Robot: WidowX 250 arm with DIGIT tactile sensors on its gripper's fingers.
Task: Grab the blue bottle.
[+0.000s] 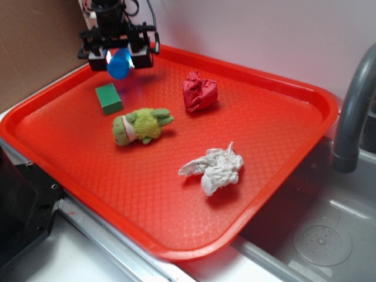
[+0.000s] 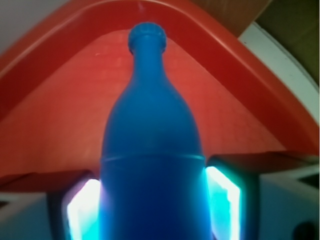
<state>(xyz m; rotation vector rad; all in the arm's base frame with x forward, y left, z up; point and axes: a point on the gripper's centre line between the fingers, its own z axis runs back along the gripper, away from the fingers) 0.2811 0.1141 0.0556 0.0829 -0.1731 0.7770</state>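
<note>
Clamped in the tool (image 1: 120, 59), the blue bottle (image 1: 120, 64) hung lifted over the red tray's (image 1: 282, 176) far-left corner, just beyond the green block (image 1: 109, 98). Its long axis ran along the pads (image 2: 222, 200), neck pointing outward. Each thing numbered one: bottle, block, plush frog (image 1: 140, 125), red wad (image 1: 199, 91), white wad (image 1: 215, 169).

Soft, even light is falling across the exterior view, leaving the textured red plastic tray (image 1: 276, 170) bright, with a pale sheen running along its rim. Short, faint shadows are lying just beside the crumpled white cloth (image 1: 214, 169) and the crumpled red paper ball (image 1: 200, 91). In the wrist view, the small bright blue plastic bottle (image 2: 152, 150) is looming close and blurring, while the tool's pads (image 2: 222, 200) are glowing overexposed white-cyan on both sides.
</note>
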